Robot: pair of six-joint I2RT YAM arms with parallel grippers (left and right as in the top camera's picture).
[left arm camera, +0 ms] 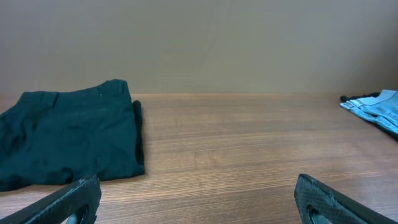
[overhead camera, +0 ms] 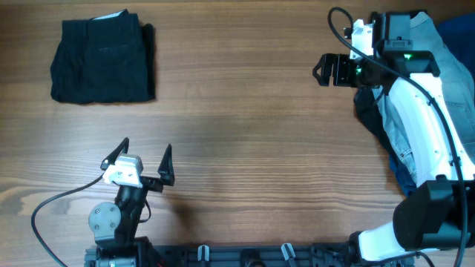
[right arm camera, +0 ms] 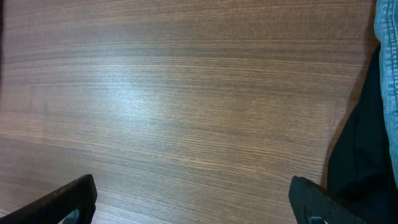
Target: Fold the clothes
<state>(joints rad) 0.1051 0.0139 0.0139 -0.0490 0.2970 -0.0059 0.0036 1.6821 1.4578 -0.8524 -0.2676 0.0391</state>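
The left gripper [overhead camera: 143,154] sits at the lower left of the overhead view. Its two black fingers [overhead camera: 119,150] are spread wide with nothing between them. In the left wrist view the fingertips show at the two bottom corners, with bare wood between them. The arm behind it runs down to its base at the bottom edge of the frame, and a cable loops off to the left.

The right gripper [overhead camera: 320,70] is in the upper right of the overhead view and points toward the left of the frame. Its fingers [right arm camera: 68,196] are also spread and hold nothing; in the right wrist view they frame mostly the table [overhead camera: 245,133], with the edge of the clothes pile at the right. The white right arm stretches back from the gripper to the lower right corner and passes over a loose pile of clothes [overhead camera: 454,74].

The pile lies unfolded along the right edge of the overhead view. It has light blue denim [right arm camera: 388,50] on top, and a dark garment [overhead camera: 367,111] sticks out on its left side, just beside the right gripper.

A folded black garment [overhead camera: 102,59] lies flat in the upper left of the overhead view, well apart from both grippers.
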